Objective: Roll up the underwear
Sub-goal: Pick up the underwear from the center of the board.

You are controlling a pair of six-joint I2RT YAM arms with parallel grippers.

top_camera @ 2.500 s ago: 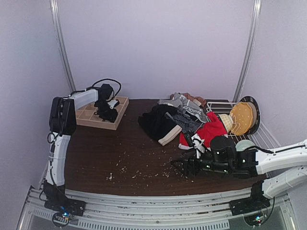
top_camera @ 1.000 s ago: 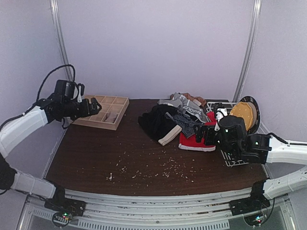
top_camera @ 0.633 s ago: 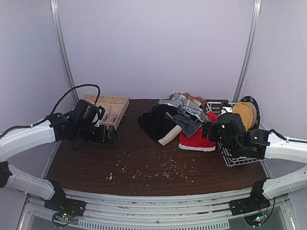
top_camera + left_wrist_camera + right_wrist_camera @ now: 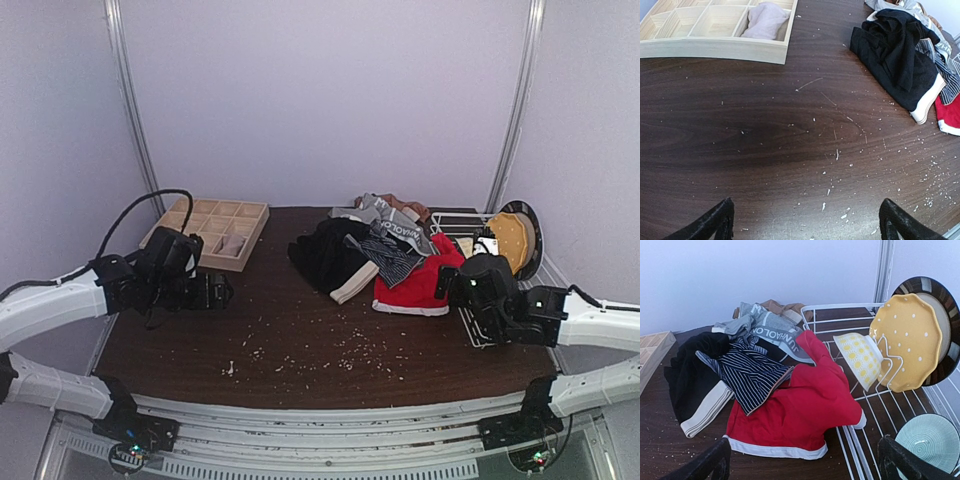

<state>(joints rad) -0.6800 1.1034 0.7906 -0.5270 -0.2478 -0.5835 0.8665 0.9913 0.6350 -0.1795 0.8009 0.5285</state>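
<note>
**Both pincers spread wide over the table; underwear heaped at the far right**

Nearest the arm bases, the left gripper (image 4: 807,222) hovers low over bare tabletop. Its two black, rough-surfaced fingers are set far apart and hold nothing. The right gripper (image 4: 807,462) is likewise spread wide and empty, just short of the clothes.

The table (image 4: 740,135) is dark wood-grain laminate with a slight sheen, scattered with pale crumbs (image 4: 836,155).

Past the middle, towards the right, lies the underwear (image 4: 385,255) in a loose, crumpled heap.
- The red briefs (image 4: 800,410) lie closest, soft and matte with a white hem. Their far part is draped up over the rim of a white wire rack (image 4: 850,440).
- Left of them are the black briefs (image 4: 895,60), bunched, with a cream ribbed waistband.
- The striped briefs (image 4: 747,375), dark with fine pale lines, rest on top.
- The grey briefs (image 4: 770,330), with a lettered band, lie behind.

The rack holds a scalloped yellow dotted plate (image 4: 907,335) standing on edge, a small daisy-patterned bowl (image 4: 857,357) tipped against it, and a ribbed pale-green bowl (image 4: 930,437).

At the far left sits a light wooden grid tray (image 4: 715,47). A pale pink bundle (image 4: 765,22) fills one compartment.
</note>
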